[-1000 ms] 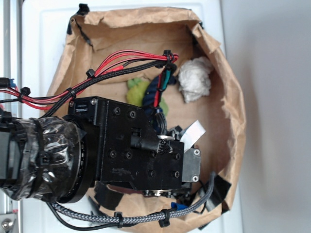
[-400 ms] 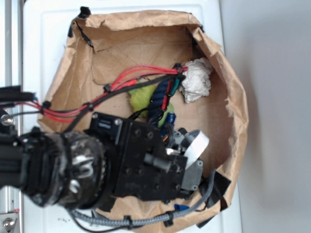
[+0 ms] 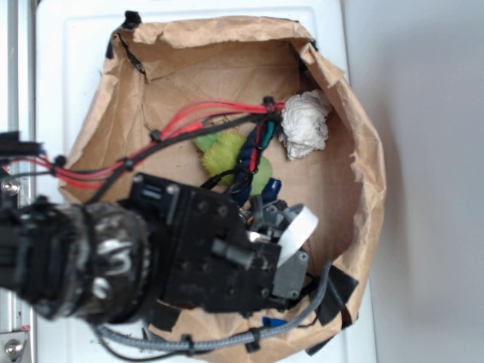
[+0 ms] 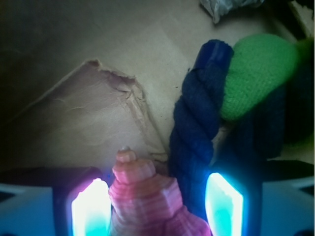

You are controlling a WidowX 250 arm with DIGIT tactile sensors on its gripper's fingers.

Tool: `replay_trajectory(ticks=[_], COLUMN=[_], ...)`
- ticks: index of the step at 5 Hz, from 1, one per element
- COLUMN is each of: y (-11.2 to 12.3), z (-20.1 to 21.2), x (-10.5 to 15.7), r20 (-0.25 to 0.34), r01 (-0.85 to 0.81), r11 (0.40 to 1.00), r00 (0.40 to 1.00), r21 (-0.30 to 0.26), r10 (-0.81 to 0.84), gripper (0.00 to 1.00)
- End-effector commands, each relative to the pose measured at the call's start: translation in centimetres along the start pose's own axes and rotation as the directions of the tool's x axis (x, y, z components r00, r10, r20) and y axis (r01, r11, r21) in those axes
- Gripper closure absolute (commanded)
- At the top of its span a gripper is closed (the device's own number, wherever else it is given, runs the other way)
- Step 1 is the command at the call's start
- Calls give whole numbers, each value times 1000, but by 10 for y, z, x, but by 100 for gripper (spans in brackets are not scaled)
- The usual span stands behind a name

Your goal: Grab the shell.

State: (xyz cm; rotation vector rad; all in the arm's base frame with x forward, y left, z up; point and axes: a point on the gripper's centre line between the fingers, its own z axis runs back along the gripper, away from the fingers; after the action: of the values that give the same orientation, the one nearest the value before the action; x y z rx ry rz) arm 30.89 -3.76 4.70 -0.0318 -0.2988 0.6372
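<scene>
Shell first: the small ridged spiral conch shell (image 4: 147, 201), pinkish under the wrist lights, lies between the two glowing fingers of the pincer (image 4: 157, 209), closer to the finger on the picture's left, its stepped tip pointing away from the wrist camera. The jaws stand apart on either side of it and neither pad clearly touches it, so the pincer is spread and holds nothing.

Just ahead and to the picture's right of the shell, a dark navy twisted rope (image 4: 199, 137) runs down to the inner edge of the other finger (image 4: 224, 206); beyond it sits a green knitted soft toy (image 4: 258, 73). A torn flap of brown paper lining (image 4: 93, 113) lies ahead on the other side. In the exterior view the pincer (image 3: 291, 242) hangs low inside the crumpled brown paper basin (image 3: 355, 151), which rests on a white surface (image 3: 68, 60), with a white crumpled paper ball (image 3: 304, 125) well beyond it; the shell itself is hidden there by the arm.

The shell is likely light, rigid and glossy, so it may squirt out of a loose pinch, and its thin tip looks brittle. The broad ridged body whorl is the best place to close on. The rope sits so near that it could be caught in the same squeeze.
</scene>
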Motion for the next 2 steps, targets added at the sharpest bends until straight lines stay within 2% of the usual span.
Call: replay_trajectory(ticks=[1,2], y=[5,12], z=[50,74], x=[17,30], r20=[9,-5], r01=[-21,-55], r11=[999,997], r00=[1000,999], r21=[-46,-56], r10=[22,54], gripper=[100,100])
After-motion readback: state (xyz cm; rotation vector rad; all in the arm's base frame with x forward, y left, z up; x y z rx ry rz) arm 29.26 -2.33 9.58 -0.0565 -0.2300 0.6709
